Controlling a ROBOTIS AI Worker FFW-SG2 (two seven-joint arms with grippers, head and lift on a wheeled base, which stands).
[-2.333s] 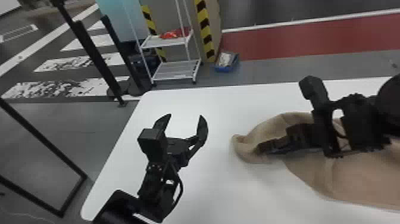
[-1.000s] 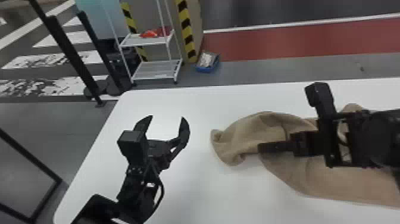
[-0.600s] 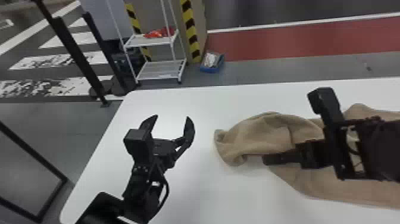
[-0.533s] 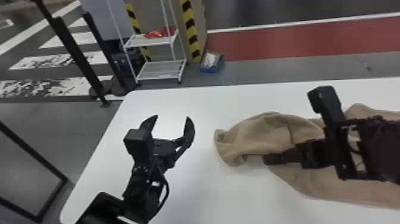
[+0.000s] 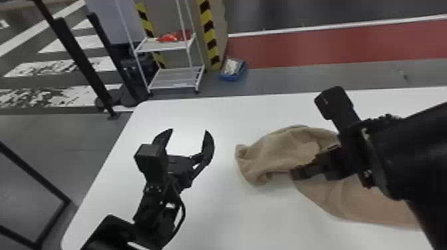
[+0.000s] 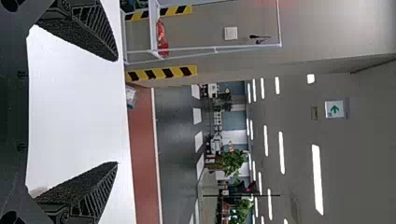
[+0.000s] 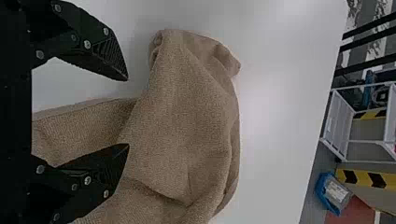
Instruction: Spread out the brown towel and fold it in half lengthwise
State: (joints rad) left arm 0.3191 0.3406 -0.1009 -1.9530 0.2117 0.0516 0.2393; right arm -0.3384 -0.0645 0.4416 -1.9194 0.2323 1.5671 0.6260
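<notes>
Brown towel (image 5: pixel 282 153) on worktop (image 5: pixel 216 212). Left to right: left gripper (image 5: pixel 189 130) open, empty, apart from cloth. Then towel's bunched end (image 5: pixel 246 163); I'd pinch its loose edge, one layer only. Right gripper (image 7: pixel 127 112) open at the folds, nothing held; can't tell if touching. Flatter part runs off rightward. Should handle light, soft, limp, not fragile; grippy, folds may drag. No legible brand, label or writing on it.

White rack (image 5: pixel 191 79) standing on floor; red item (image 5: pixel 168 38) on its upper visible shelf. Blue bin (image 5: pixel 228 78) noted nearby, beside red floor strip (image 5: pixel 316 48).
</notes>
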